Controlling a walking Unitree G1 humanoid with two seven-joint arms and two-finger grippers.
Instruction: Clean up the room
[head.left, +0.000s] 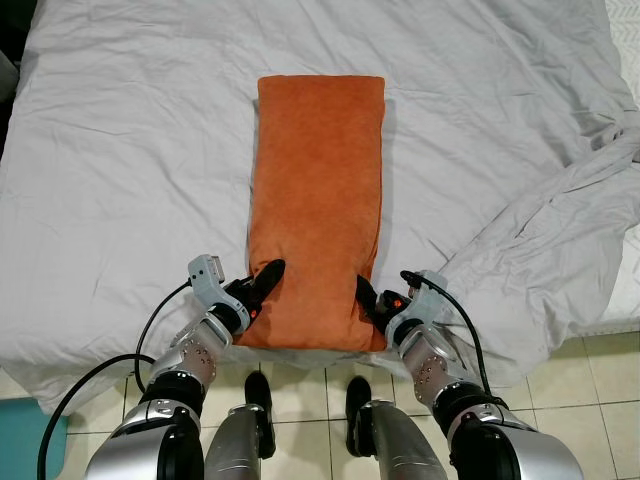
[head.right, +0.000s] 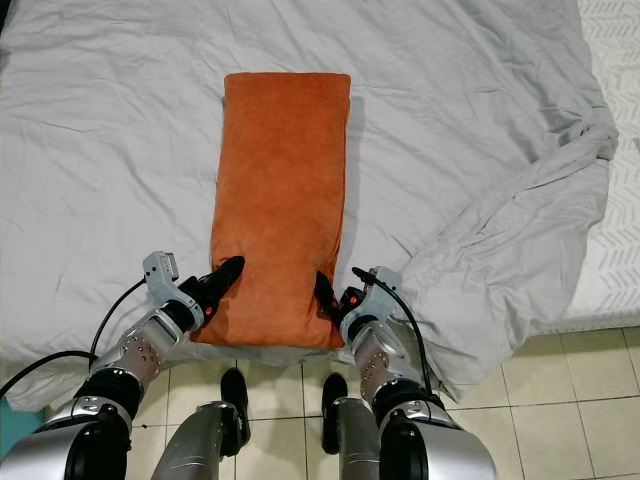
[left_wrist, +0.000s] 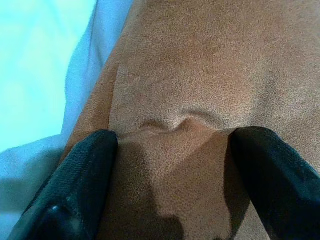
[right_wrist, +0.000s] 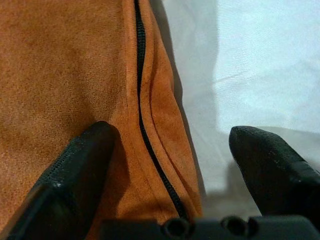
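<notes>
Here, an orange pillow (head.left: 317, 205) lies lengthwise on a bed (head.left: 120, 150) covered by a grey sheet (head.left: 480, 120), its near short end at the bed's near edge. The sheet is rumpled, and a bunched fold of it (head.left: 560, 250) trails down the robot's right side of the bed toward the tiled floor (head.left: 590, 400).

Left gripper (head.left: 262, 283): at the pillow's near left corner, fingers spread wide and pressed into the fabric. In the left wrist view both fingers (left_wrist: 75, 175) rest on the orange cover with a small pucker of fabric raised between them; the jaws are apart and do not pinch it.

Right gripper (head.left: 366, 298): at the pillow's near right corner, jaws also wide. In the right wrist view one finger (right_wrist: 75, 170) lies on the pillow, just beside the black zipper (right_wrist: 145, 125) that runs along the seam; the other finger stands over the sheet, so the pillow's edge lies between the two.

The robot's legs and black feet (head.left: 258, 392) stand on the tiles just below the bed's edge. A teal object (head.left: 25, 440) sits on the floor at the left.
</notes>
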